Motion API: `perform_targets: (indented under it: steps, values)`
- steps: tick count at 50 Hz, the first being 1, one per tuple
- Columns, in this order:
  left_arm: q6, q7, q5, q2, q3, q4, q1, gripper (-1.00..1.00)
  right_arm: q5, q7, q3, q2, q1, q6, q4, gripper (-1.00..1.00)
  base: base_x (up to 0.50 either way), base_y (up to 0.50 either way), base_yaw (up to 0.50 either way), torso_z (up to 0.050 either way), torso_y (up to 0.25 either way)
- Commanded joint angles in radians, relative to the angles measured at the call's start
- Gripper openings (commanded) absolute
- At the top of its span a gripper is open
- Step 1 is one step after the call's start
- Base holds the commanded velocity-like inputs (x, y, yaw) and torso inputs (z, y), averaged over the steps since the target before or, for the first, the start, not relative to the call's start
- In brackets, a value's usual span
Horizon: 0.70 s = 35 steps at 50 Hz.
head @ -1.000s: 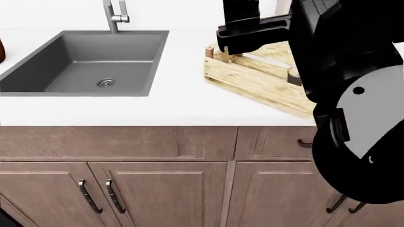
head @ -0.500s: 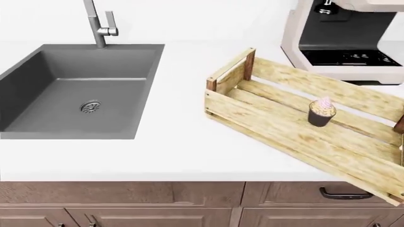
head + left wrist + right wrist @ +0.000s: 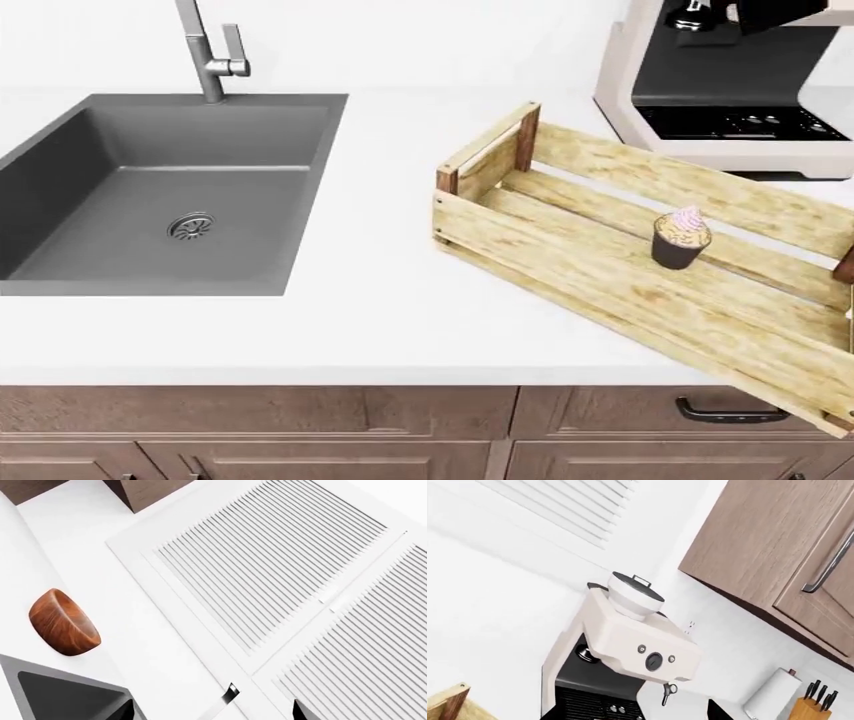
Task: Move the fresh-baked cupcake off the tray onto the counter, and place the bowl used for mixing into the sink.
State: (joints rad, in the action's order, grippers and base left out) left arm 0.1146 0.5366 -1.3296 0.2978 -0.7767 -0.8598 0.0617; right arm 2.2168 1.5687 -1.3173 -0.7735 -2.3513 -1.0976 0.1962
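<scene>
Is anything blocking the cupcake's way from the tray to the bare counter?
Only the tray's own slatted walls: the cupcake stands inside and must be lifted over the near wall. Beyond it, the counter between tray and sink shows nothing on it. Only part of the right gripper appears in the head view.

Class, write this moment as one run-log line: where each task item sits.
cupcake: in tray | bowl: on counter beside sink | sink: holds nothing | pincers: partly seen

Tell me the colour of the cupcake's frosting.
Pink and cream swirl on the cupcake, over a dark wrapper; the head view shows it best.
</scene>
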Motion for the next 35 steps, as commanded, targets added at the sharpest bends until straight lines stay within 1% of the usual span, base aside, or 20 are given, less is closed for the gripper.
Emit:
perform_targets:
  steps: [1,5,11,13,15,19,22,23,24,26,28,29,30,35]
  values:
    - [-0.004,0.002,-0.001,0.002,-0.001,-0.003,0.005,1.00,0.045,0.002,-0.046,-0.088,-0.005,0.046,0.080,1.00,0.00,0.00,0.00,0.000,0.000]
    - [-0.006,-0.002,0.001,0.000,0.000,-0.001,0.006,1.00,0.052,0.002,-0.029,-0.088,-0.005,0.064,0.103,1.00,0.12,0.00,0.00,0.000,0.000]
    - [-0.011,0.003,-0.006,0.003,-0.005,-0.005,0.009,1.00,0.056,0.002,-0.035,-0.086,-0.005,0.070,0.098,1.00,0.30,0.00,0.00,0.000,0.000]
    - [-0.011,0.006,-0.008,0.005,-0.007,-0.006,0.011,1.00,0.075,0.002,-0.036,-0.087,-0.005,0.099,0.105,1.00,0.13,0.00,0.00,0.000,0.000]
    - [-0.013,-0.002,-0.005,0.001,-0.006,0.003,0.011,1.00,0.081,0.002,-0.036,-0.082,-0.005,0.088,0.101,1.00,0.01,0.00,0.00,0.000,0.000]
    - [-0.015,0.002,-0.009,0.004,-0.009,-0.001,0.013,1.00,0.135,0.002,-0.035,-0.089,-0.005,0.189,0.149,1.00,0.00,0.00,0.00,0.000,0.000]
    - [-0.016,0.004,-0.010,0.005,-0.008,-0.001,0.012,1.00,0.132,0.002,-0.044,-0.100,-0.005,0.199,0.154,1.00,0.00,0.00,0.00,0.000,0.000]
    - [-0.017,0.002,-0.010,0.005,-0.009,0.000,0.013,1.00,0.115,0.002,-0.082,-0.132,-0.005,0.236,0.146,1.00,0.00,0.00,0.00,0.000,0.000]
    - [-0.017,0.001,-0.010,0.005,-0.009,0.001,0.014,1.00,0.123,0.002,-0.080,-0.140,-0.005,0.278,0.166,1.00,0.00,0.00,0.00,0.000,0.000]
    - [-0.019,0.000,-0.012,0.004,-0.011,-0.001,0.018,1.00,0.109,0.002,-0.111,-0.147,-0.005,0.282,0.168,1.00,0.00,0.00,0.00,0.000,0.000]
    - [-0.019,0.001,-0.012,0.004,-0.010,-0.003,0.018,1.00,0.148,0.002,-0.188,-0.179,-0.005,0.496,0.246,1.00,0.00,0.00,0.00,0.000,0.000]
    - [-0.019,0.002,-0.013,0.005,-0.011,-0.004,0.019,1.00,0.154,0.002,-0.219,-0.190,-0.005,0.538,0.250,1.00,0.00,0.00,0.00,0.000,0.000]
    - [-0.020,0.000,-0.014,0.005,-0.012,-0.003,0.020,1.00,0.161,0.002,-0.230,-0.189,-0.005,0.621,0.284,1.00,0.00,0.00,0.00,0.000,0.000]
    - [-0.022,-0.003,-0.009,0.003,-0.008,0.000,0.018,1.00,0.159,0.002,-0.363,-0.202,-0.005,0.821,0.356,1.00,0.00,0.00,0.00,0.000,0.000]
